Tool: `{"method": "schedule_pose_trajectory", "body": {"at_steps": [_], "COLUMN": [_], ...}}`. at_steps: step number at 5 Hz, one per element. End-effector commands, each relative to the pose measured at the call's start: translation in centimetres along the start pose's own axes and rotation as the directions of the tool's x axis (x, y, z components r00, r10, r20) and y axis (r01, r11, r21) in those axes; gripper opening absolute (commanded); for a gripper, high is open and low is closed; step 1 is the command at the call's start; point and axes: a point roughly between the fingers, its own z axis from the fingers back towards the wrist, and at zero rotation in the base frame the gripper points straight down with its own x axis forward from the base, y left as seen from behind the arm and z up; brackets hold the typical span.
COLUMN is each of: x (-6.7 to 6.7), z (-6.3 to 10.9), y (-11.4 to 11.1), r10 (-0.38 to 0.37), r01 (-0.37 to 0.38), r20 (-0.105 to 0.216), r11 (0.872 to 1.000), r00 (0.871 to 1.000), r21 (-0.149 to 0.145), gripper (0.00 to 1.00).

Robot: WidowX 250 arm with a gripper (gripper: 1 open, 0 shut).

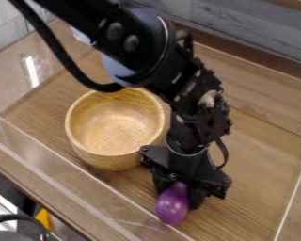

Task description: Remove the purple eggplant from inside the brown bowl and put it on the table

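Gripper (179, 191) points straight down over the table (260, 113), jaws closed around the top of the purple eggplant. The purple eggplant (173, 204) sticks out just below and slightly in front of the fingertips, on the tabletop near the front clear acrylic wall (78, 184). The brown bowl (113, 127) stands just beside the gripper to the left, upright, interior bare. Black arm (134, 47) rises from the wrist toward upper left.
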Motion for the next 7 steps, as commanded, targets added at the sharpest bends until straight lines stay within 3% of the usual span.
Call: {"method": "schedule_pose_trajectory", "body": {"at_steps": [1, 6, 7], "x": [1.03, 1.65, 1.7], "z": [1.36, 1.11, 0.99], "y": [-0.22, -0.4, -0.42], "r10": [0.017, 0.04, 0.044], "r01": [-0.016, -0.039, -0.044], "r20": [0.042, 0.019, 0.012], "r11": [1.0, 0.999, 0.999], "r00": [0.999, 0.999, 0.999], "r21": [-0.027, -0.023, -0.021], "gripper": [0.0, 0.0, 1.0]}}
